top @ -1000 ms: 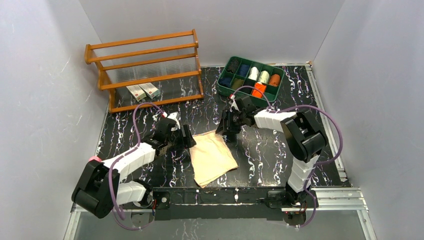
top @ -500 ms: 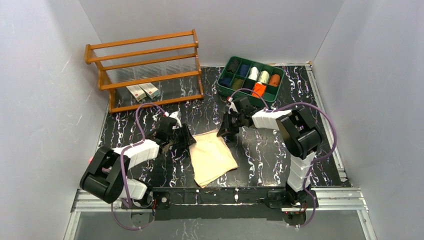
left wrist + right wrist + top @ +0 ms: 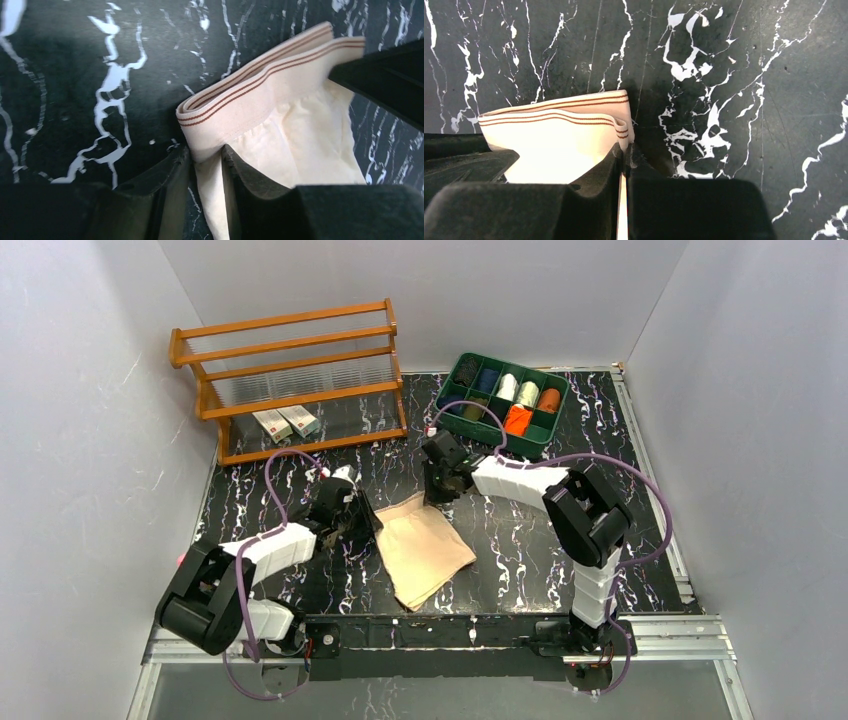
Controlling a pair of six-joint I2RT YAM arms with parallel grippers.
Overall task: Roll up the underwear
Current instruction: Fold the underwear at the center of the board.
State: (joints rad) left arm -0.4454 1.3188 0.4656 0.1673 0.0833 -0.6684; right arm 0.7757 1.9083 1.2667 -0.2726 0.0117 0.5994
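The pale tan underwear [image 3: 425, 548] lies flat on the black marbled table, its brown-striped waistband [image 3: 260, 82] at the far edge. My left gripper [image 3: 372, 523] is at the waistband's left corner, and the cloth [image 3: 280, 125] fills the narrow gap between its jaws [image 3: 206, 150]. My right gripper [image 3: 437, 495] is shut on the waistband's right corner [image 3: 621, 131], jaws nearly touching [image 3: 625, 147]. That far edge is raised slightly off the table. A bright orange underwear [image 3: 517, 420] sits in a near compartment of the green tray.
The green divided tray [image 3: 446, 382] with several cloth rolls stands at the back, just beyond the right arm. A wooden rack [image 3: 290, 380] with two small boxes [image 3: 286, 423] stands at the back left. Grey walls enclose the table on three sides.
The right gripper has closed onto its waistband corner, and the left has partly closed around its own. The right gripper has moved left and a little away from me, and the cloth's far edge has bunched and lifted.
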